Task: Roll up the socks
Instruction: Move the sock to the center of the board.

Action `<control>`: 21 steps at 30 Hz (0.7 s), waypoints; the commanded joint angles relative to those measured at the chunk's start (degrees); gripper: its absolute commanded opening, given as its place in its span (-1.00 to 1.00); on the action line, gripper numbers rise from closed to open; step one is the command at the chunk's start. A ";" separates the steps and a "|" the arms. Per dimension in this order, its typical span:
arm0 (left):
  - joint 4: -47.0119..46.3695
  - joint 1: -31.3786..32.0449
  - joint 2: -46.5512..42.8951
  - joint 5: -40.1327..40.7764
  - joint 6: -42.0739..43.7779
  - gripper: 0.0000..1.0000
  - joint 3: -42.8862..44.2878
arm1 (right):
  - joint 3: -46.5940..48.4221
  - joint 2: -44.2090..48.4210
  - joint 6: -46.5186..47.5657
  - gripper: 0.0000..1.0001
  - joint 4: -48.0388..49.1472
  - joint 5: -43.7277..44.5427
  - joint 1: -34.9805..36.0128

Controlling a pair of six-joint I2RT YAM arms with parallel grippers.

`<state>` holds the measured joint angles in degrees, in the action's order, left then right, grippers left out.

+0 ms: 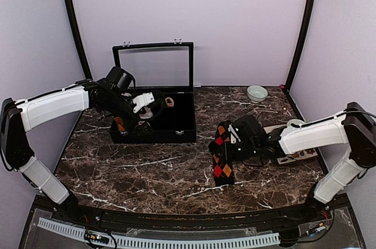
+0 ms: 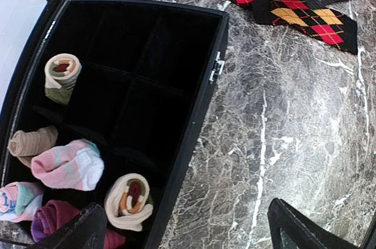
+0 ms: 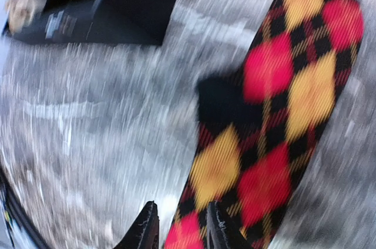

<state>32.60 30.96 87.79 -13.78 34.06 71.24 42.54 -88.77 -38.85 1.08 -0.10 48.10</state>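
Though blurred, the argyle sock (image 3: 267,114) shows red-orange diamonds.

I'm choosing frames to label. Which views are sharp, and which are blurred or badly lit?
Right wrist view: heavy motion smear over the argyle sock and marble table, with edges lost. Left wrist view: crisp, though the box interior is very dark. Top external view: sharp, evenly lit, no strong glare.

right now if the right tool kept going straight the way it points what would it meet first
Most likely the argyle sock lying on the marble table: the right tool points down at its edge. The view is blurred, so it might touch bare table just beside it instead.
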 commanded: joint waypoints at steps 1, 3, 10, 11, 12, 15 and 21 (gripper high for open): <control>1.07 -0.07 -1.80 -2.89 0.76 0.98 -1.98 | -5.04 5.93 -1.81 -0.49 -1.70 4.81 4.70; 1.56 -0.13 -1.58 -3.43 0.82 0.98 -2.01 | -7.51 7.29 -2.92 -0.54 -0.97 4.91 6.04; 3.36 -0.07 -2.21 -3.75 1.27 0.98 -1.85 | -9.67 4.23 -5.22 -0.68 0.73 3.25 9.94; 3.58 -0.03 -2.38 -3.91 1.29 0.98 -1.88 | -9.43 3.00 -5.53 -0.70 0.91 3.06 10.44; 3.84 -0.05 -2.56 -4.05 1.38 0.98 -1.92 | -9.28 1.86 -5.89 -0.71 1.18 2.87 10.97; 4.67 -0.04 -3.15 -4.49 1.97 0.98 -2.23 | -8.25 -1.74 -6.36 -0.73 3.33 1.79 12.15; 4.73 -0.03 -5.12 -5.37 3.48 0.98 -4.10 | -1.99 -10.82 -6.40 -0.75 9.06 -3.18 13.91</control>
<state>35.42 30.98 85.89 -17.21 35.75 68.88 37.32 -93.34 -44.49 8.10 1.28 60.38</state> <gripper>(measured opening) 0.989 0.129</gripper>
